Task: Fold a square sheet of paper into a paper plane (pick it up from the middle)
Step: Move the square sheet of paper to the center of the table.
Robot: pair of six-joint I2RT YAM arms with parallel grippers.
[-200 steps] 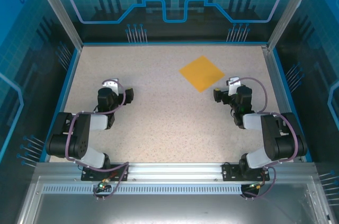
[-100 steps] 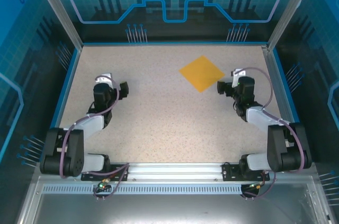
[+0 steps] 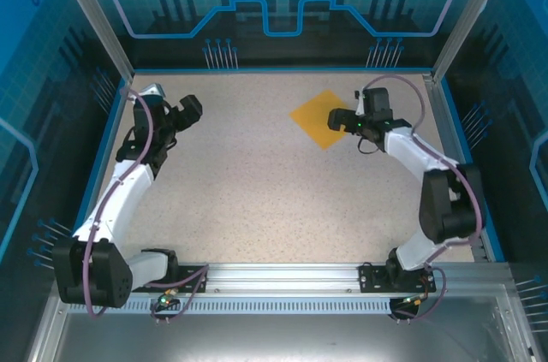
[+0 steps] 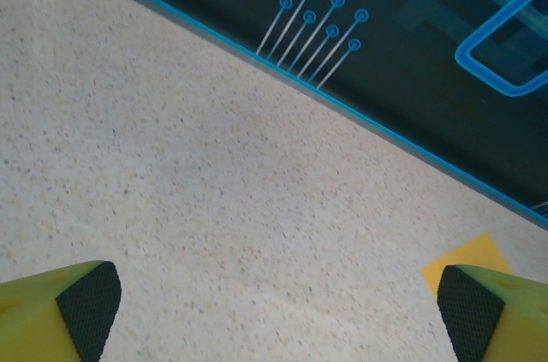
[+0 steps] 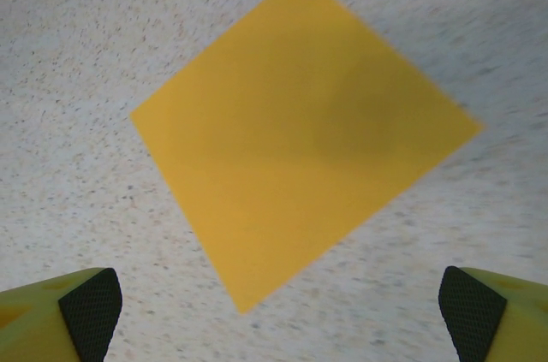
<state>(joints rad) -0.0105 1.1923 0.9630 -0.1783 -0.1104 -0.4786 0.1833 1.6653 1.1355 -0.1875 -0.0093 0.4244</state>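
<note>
The square sheet of paper (image 3: 317, 115) is plain orange-yellow and lies flat and unfolded on the speckled table, turned like a diamond, at the back right of centre. My right gripper (image 3: 341, 120) hovers open over its right corner. In the right wrist view the sheet (image 5: 300, 131) spreads ahead of the open right gripper (image 5: 282, 319), whose yellow fingers (image 5: 81, 311) stand wide apart at the bottom corners. My left gripper (image 3: 190, 109) is open at the back left, far from the sheet. One corner of the sheet (image 4: 469, 256) shows past its right finger (image 4: 484, 315).
A blue-edged wall (image 3: 274, 69) closes the table at the back, with metal posts (image 3: 90, 15) at the rear corners. The rail (image 3: 282, 276) with both arm bases runs along the near edge. Bare speckled tabletop (image 3: 257, 182) lies between the arms.
Both arms have stretched away from their bases toward the back. The right gripper came over the sheet's right corner; the left gripper swung to the back left. The sheet has not moved.
</note>
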